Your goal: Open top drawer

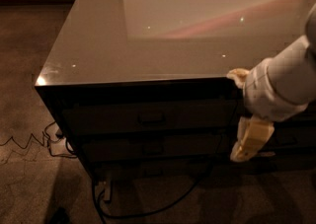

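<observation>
The top drawer (113, 118) is a wide dark front just under the glossy cabinet top (98, 55), and it is closed. Its small bar handle (151, 118) sits at the centre. My gripper (247, 144), cream coloured on a white wrist, hangs down in front of the cabinet face at the right. It is well to the right of the handle and a little below it, at about the level of the second drawer. It holds nothing that I can see.
A slimmer second drawer (118, 148) with a like handle (154, 147) lies below the top one. Black cables (54, 141) and a power strip (105, 191) lie on the carpet at the cabinet's lower left. The cabinet's left corner (37, 83) juts toward me.
</observation>
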`<state>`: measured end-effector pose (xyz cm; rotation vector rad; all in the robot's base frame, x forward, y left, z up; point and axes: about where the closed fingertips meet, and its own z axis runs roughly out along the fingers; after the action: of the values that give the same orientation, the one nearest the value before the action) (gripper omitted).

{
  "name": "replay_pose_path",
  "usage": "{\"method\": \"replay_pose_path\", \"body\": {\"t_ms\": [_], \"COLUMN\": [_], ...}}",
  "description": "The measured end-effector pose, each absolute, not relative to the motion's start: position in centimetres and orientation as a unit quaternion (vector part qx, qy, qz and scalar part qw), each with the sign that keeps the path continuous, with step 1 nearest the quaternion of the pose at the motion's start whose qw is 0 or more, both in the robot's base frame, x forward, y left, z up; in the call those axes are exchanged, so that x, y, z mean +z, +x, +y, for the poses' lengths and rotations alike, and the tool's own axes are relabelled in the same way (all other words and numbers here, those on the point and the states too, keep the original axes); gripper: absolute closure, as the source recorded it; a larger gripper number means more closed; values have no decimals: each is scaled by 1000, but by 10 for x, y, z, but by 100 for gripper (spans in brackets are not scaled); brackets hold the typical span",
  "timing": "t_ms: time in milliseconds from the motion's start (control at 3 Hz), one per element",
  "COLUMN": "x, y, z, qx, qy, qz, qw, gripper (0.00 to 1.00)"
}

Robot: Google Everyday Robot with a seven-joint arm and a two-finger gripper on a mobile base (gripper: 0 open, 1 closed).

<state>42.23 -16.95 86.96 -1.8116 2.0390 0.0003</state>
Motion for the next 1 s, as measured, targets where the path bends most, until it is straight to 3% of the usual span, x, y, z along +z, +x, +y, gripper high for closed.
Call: {"method": "replay_pose_path", "body": {"t_ms": [667,1000], "x": [838,838], "y": [420,418], "z": [-109,-108], "qx": [-31,-32], "qy": [-736,-740], "qz": [654,651], "qw": [172,165], "gripper": [0,0]}}
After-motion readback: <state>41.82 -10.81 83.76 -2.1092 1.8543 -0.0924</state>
